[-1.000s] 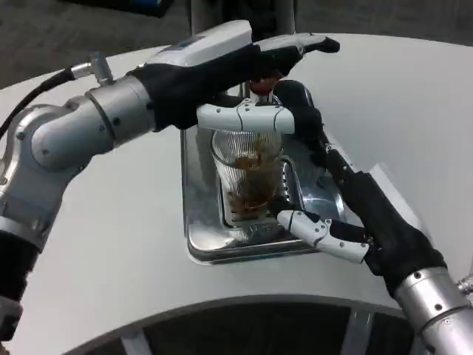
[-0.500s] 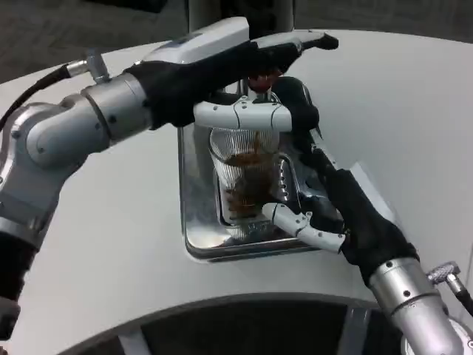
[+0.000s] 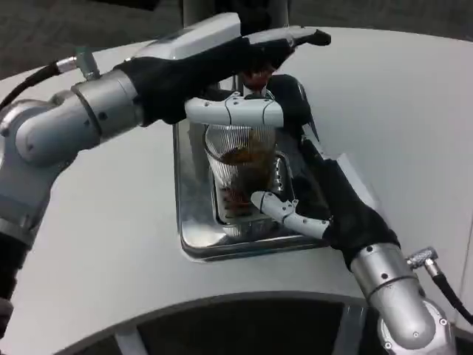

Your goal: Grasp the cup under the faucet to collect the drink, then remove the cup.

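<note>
A clear ribbed cup [image 3: 238, 171] stands on the metal drip tray [image 3: 194, 237] under the faucet [image 3: 255, 80], with brown drink in it. My right hand [image 3: 292, 159] is open beside the cup, the thumb low at its front. My left hand [image 3: 247, 48] reaches over the cup from the left and rests on the red faucet lever, fingers stretched out flat.
The dispenser column [image 3: 233, 11] rises behind the tray. The white round table [image 3: 103, 244] surrounds the tray, with its curved front edge near the bottom. A cable [image 3: 29, 81] runs along my left forearm.
The whole picture has shifted slightly left and up. The brown drink stands higher in the cup. My right forearm has drawn in closer to the tray; my left hand keeps its place.
</note>
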